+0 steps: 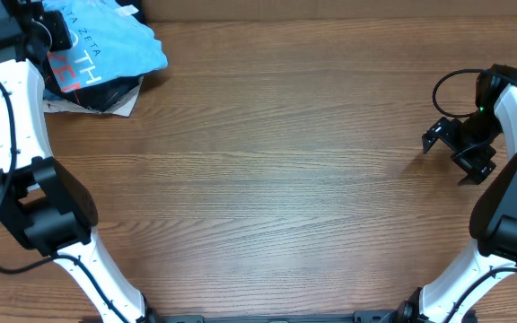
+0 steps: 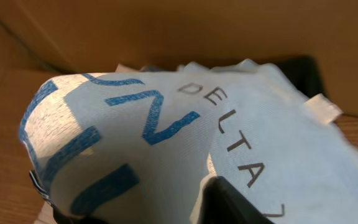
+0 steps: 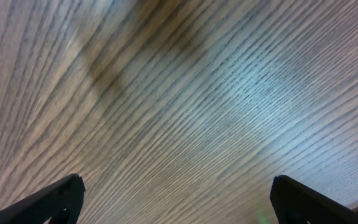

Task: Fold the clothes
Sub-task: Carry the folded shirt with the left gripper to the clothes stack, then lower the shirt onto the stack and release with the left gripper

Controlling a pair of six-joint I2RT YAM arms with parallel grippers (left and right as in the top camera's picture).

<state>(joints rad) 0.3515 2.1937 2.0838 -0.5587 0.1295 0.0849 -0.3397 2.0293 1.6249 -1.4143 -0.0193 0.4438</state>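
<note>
Light: bright, even, from above | Glare: pale sheen on brown wood-grain tabletop, right wrist view | Shadows: soft | Blur: light sky-blue cotton T-shirt near edge, left wrist view

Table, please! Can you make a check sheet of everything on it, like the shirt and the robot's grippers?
Surface: brown wooden table.
Job's things: sky-blue T-shirt, far left corner, lying on a dark pile.
Clutter: dark garments under the shirt.
Grippers: left gripper at the shirt, open or shut unclear; right gripper open above bare wood.
Cables: left arm cable; right arm cable loop.
Surroundings: brown panel behind the shirt.
</note>
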